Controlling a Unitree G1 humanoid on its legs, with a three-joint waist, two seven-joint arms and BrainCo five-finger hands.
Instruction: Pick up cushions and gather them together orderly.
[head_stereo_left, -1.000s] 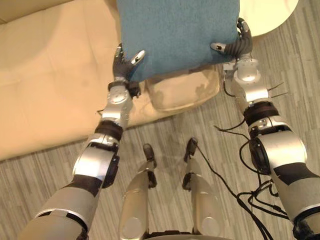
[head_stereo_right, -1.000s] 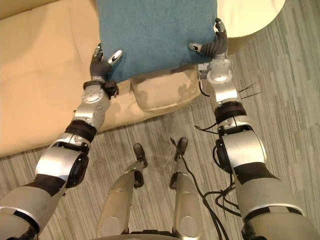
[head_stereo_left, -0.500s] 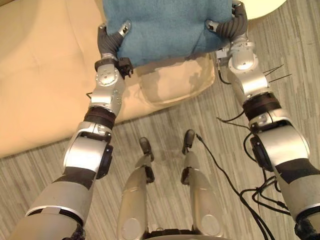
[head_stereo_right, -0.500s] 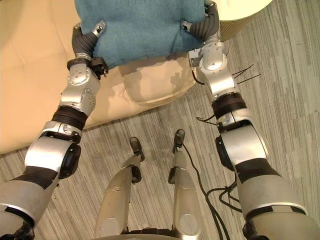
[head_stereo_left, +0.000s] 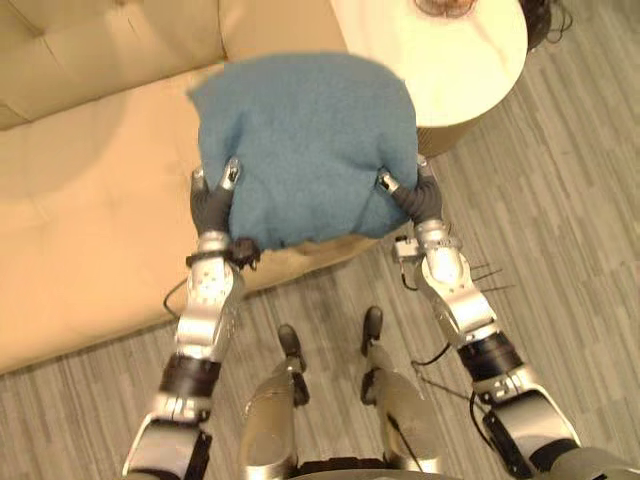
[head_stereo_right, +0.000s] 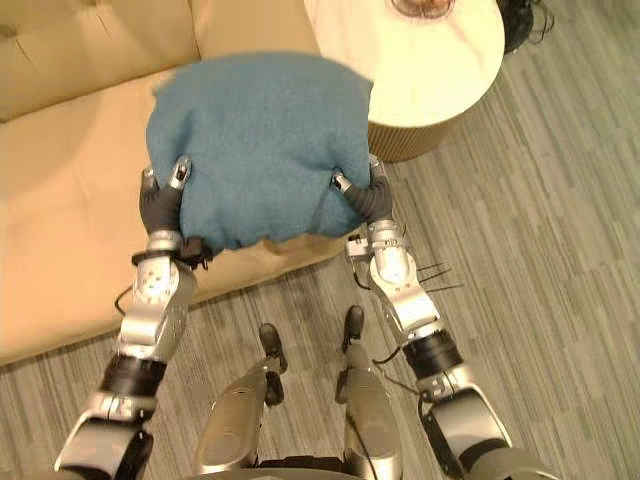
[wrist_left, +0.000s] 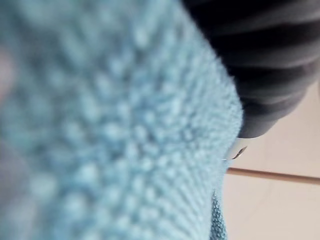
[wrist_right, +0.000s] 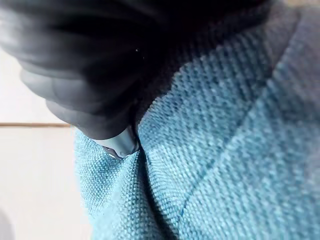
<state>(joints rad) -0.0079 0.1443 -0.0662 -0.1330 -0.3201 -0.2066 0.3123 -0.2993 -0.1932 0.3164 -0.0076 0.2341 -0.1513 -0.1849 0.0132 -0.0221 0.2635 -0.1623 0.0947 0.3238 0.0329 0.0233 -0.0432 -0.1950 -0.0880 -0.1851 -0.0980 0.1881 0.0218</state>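
A blue woven cushion (head_stereo_left: 305, 145) is held up over the front edge of the beige sofa (head_stereo_left: 90, 220). My left hand (head_stereo_left: 212, 205) grips its near left corner, thumb on top and fingers curled under the cloth. My right hand (head_stereo_left: 415, 195) pinches the near right corner the same way. Close up, the cushion's blue weave (wrist_right: 220, 150) presses against the right hand's dark cover (wrist_right: 90, 70), and the cushion's fabric (wrist_left: 110, 130) lies against the left hand's cover (wrist_left: 270, 60).
A round light wooden side table (head_stereo_left: 450, 60) stands just right of the sofa, with a small dish at its far edge. Grey striped plank flooring covers the floor to the right and in front.
Both hands have curled tight on the cushion's near corners and lifted it. The whole picture has shifted, so the sofa back and the table now show.
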